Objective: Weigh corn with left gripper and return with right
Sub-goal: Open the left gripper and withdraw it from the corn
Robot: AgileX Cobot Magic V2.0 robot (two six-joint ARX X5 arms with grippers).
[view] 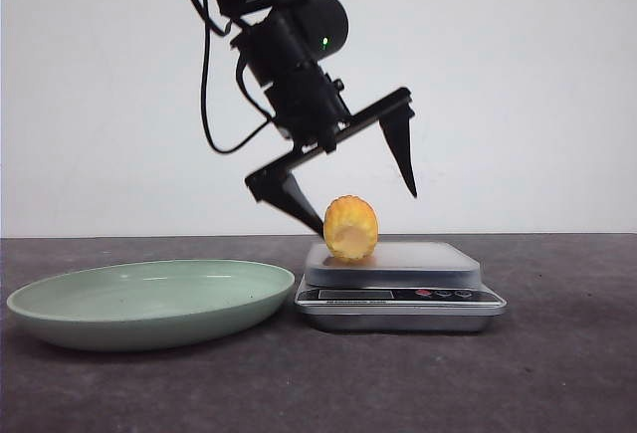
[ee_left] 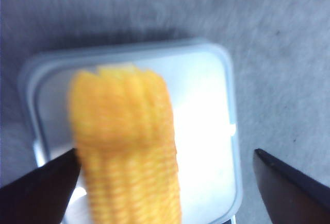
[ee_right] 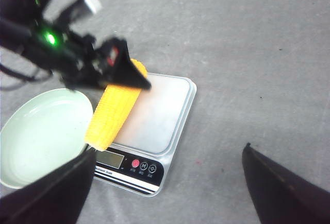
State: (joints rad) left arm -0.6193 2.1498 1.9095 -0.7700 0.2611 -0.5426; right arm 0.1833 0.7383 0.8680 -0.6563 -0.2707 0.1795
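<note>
Yellow corn (view: pixel 350 227) lying on scale (view: pixel 398 284) platform, left gripper (view: pixel 363 179) spread wide above, right gripper (ee_right: pixel 165 193) wide

1. The scale (view: pixel 400 294) stands on the table (view: pixel 557 373), right of the plate (view: pixel 149 302) and just beside it, their edges close together
2. The corn (view: pixel 350 228) lies on the scale's platform, toward its left side, one end facing the front camera
3. In the right wrist view the corn (ee_right: pixel 114 112) runs lengthwise along the platform's plate-side edge, its near end just behind the display and buttons (ee_right: pixel 143 167)
4. The left gripper (view: pixel 360 192) hangs above the corn with its jaws spread; one finger is just left of the corn, the other up and to the right, clear of it
5. The right gripper (ee_right: pixel 165 188) is seen almost only from its own wrist camera, well above the table, fingers wide apart
</note>
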